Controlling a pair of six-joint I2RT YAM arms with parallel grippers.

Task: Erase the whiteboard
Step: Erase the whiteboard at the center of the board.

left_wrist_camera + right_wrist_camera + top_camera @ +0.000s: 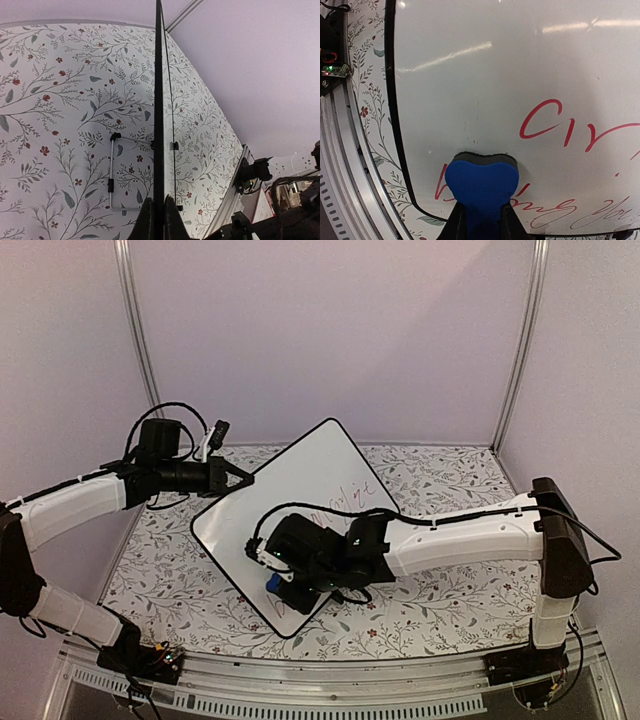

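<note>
The whiteboard (310,465) lies turned like a diamond on the floral tablecloth, a white panel with a thin black rim. Red handwriting (545,122) crosses it. My left gripper (245,478) is shut on the board's left edge. In the left wrist view the rim (159,100) runs edge-on straight up from between the pinching fingers (146,220). My right gripper (482,210) is shut on a blue eraser (481,182), whose dark felt face presses on the whiteboard (495,75) near its lower corner, over red strokes. From above, the eraser (272,584) shows under the right wrist.
A wire stand (111,175) shows beneath the lifted board edge. An aluminium rail (330,680) runs along the near table edge. Pale walls and metal posts (520,340) enclose the back and sides. The floral cloth (440,590) covers the table.
</note>
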